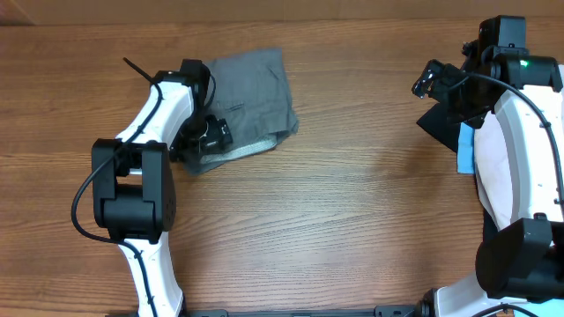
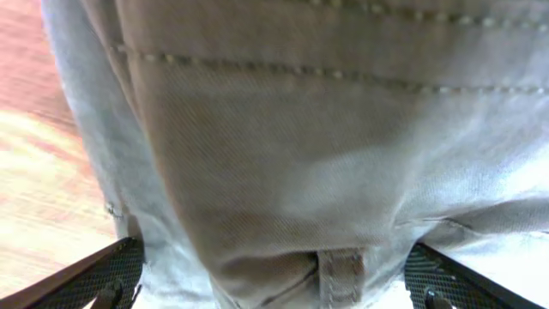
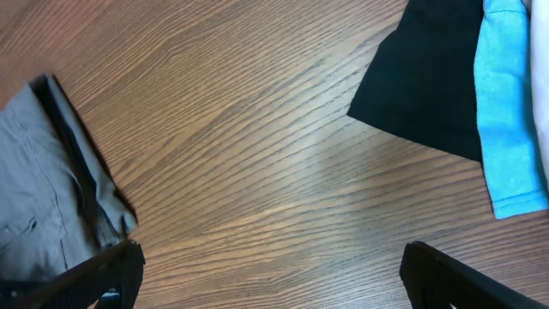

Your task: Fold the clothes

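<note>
**Fig.** Grey shorts (image 1: 251,101) are laid toward the table's (image 1: 352,220) far edge, left of centre. The left end effector (image 1: 211,134) is spread open over them, presumably for grasping. The right end effector (image 1: 434,84) is held open and empty beside the black and light-blue pieces (image 1: 445,123).

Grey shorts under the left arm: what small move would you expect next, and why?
Probably shutting the left jaws on the grey shorts. They stand open, low over the shorts' left edge, and the left wrist view shows cloth filling the space between the two fingers, so a pinch looks ready. The right jaws are open over the table, too far off to help.
</note>
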